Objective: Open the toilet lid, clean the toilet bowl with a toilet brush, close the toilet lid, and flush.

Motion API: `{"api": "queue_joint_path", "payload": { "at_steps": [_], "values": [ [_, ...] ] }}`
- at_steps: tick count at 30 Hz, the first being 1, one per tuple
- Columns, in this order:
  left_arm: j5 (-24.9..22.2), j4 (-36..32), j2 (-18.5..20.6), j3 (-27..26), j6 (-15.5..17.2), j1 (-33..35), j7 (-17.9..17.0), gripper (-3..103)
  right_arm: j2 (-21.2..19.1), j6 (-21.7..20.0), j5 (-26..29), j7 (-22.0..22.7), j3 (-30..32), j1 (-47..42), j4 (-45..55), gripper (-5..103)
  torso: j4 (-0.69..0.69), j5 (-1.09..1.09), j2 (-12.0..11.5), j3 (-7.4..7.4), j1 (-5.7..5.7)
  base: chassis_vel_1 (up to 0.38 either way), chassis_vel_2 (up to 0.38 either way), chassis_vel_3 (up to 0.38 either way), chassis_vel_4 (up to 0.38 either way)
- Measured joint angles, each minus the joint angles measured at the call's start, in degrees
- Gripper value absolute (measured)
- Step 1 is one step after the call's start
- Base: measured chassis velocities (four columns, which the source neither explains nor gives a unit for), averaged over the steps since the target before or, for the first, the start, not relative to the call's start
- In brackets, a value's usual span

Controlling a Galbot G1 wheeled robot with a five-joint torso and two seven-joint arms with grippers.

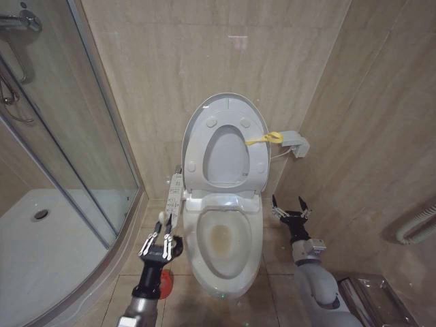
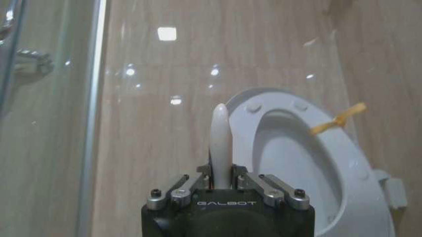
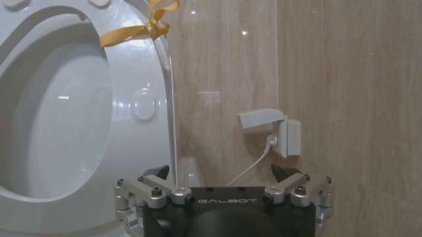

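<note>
Left wrist view, end effector (image 2: pixel 222 178) gripping toilet brush (image 2: pixel 220 143)

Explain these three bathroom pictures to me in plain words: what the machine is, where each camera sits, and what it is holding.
This is a wheeled robot with two arms. The wide picture comes from a camera on its head, looking down at the toilet bowl. The toilet lid stands open against the wall, a yellow strap at its edge.

The other two pictures come from cameras on the wrists. The left gripper, beside the bowl, has its jaws shut on the toilet brush, whose pale handle points up. A red holder cup sits on the floor below it. The right gripper, on the bowl's other side, is open and holds nothing.
</note>
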Motion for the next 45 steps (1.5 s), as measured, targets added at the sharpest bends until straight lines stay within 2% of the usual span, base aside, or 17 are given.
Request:
{"api": "queue_joint_path", "payload": {
  "at_steps": [8, 11, 12, 15, 16, 18, 35, 45],
  "values": [
    [-0.05, 9.27, -1.05, -2.25, -4.81, -1.00, -3.85, 19, 0.00, 0.00, 0.00, 0.00, 0.00, 0.00, 0.00, 100, -0.01, 0.00, 0.00, 0.00, 0.01, 0.000, 0.000, 0.000, 0.000],
    [-0.17, 17.37, -1.22, -3.51, -7.83, -3.93, -5.27, 19, -0.01, 0.00, 0.00, 0.00, 0.00, 0.00, 0.00, 100, 0.00, 0.00, 0.00, 0.01, 0.01, 0.000, 0.000, 0.000, 0.000],
    [-0.17, 17.37, -1.22, -3.51, -7.83, -3.93, -5.27, 19, -0.01, 0.00, 0.00, 0.00, 0.00, 0.00, 0.00, 100, 0.00, 0.00, 0.00, 0.01, 0.01, 0.000, 0.000, 0.000, 0.000],
    [-1.38, 25.20, -1.15, -3.74, -12.05, -7.87, -5.66, 19, -0.01, 0.00, 0.00, 0.00, 0.00, 0.00, 0.00, 100, -0.02, -0.01, 0.00, 0.01, 0.01, 0.000, 0.000, 0.000, 0.000],
    [-1.38, 25.20, -1.15, -3.74, -12.05, -7.87, -5.66, 19, -0.01, 0.00, 0.00, 0.00, 0.00, 0.00, 0.00, 100, -0.02, -0.01, 0.00, 0.01, 0.01, 0.000, 0.000, 0.000, 0.000],
    [-1.71, 30.29, -1.12, -3.80, -13.82, -10.68, -5.82, 19, 0.00, 0.00, 0.00, 0.00, 0.00, 0.00, 0.00, 100, -0.01, -0.01, -0.01, 0.01, 0.01, 0.000, 0.000, 0.000, 0.000],
    [-3.68, 47.19, -0.91, 0.19, -14.29, -18.29, -5.90, 19, 0.00, 0.00, 0.00, 0.00, 0.00, 0.00, 0.00, 100, 0.00, 0.00, -0.01, 0.01, 0.01, 0.000, 0.000, 0.000, 0.000],
    [-3.79, 52.37, -1.12, 1.22, -14.24, -21.79, -5.63, 19, 0.00, 0.00, 0.00, 0.00, 0.00, 0.00, 0.00, 100, 0.00, 0.00, -0.01, 0.01, 0.01, 0.000, 0.000, 0.000, 0.000]
  ]
}}
